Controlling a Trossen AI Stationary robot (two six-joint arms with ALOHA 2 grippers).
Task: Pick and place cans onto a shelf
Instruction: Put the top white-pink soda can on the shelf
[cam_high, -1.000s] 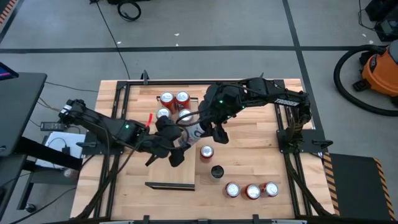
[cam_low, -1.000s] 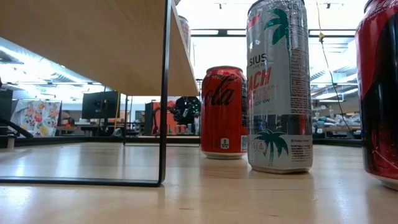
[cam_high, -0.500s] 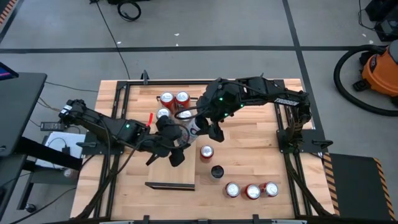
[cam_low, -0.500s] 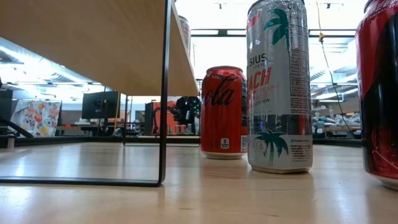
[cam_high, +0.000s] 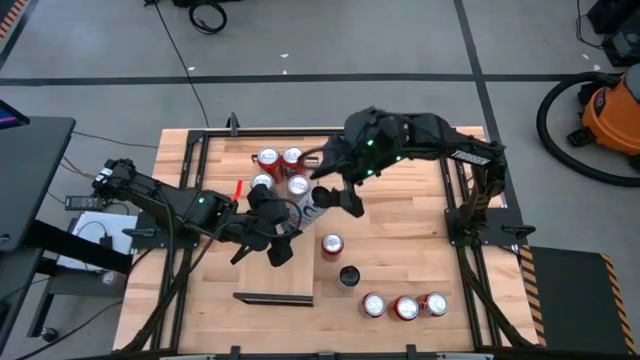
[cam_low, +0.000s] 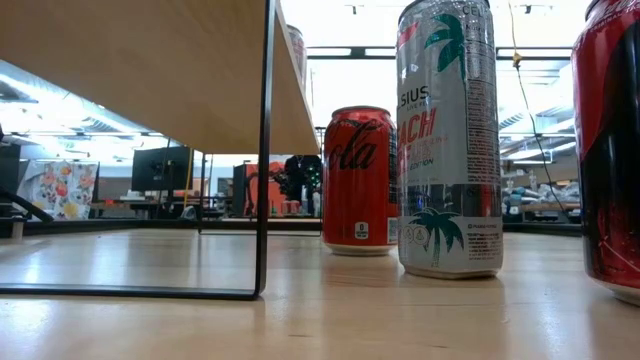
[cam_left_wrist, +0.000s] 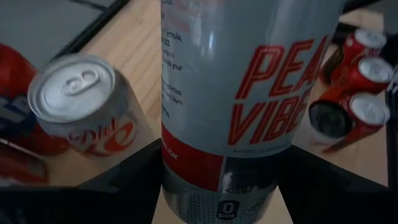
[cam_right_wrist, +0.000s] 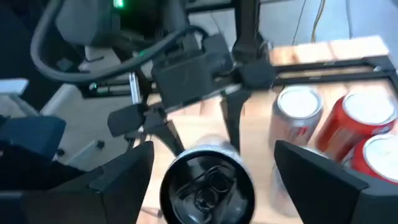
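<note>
Now your left gripper (cam_high: 290, 215) is clamped on a silver can (cam_left_wrist: 249, 99) near the table's middle — its dark fingers (cam_left_wrist: 124, 177) press both sides of the body. Your right gripper (cam_high: 335, 195) hangs just above that can, fingers (cam_right_wrist: 124, 174) spread wide and apart from it. Other cans (cam_high: 280, 160) cluster just behind; the shelf (cam_high: 273, 297) lies close below, reaching toward the front edge.

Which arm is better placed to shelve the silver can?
Left. Its hand grips the silver can, and the shelf lies toward its side of the table. The right hand is open, gripping nothing.
</note>
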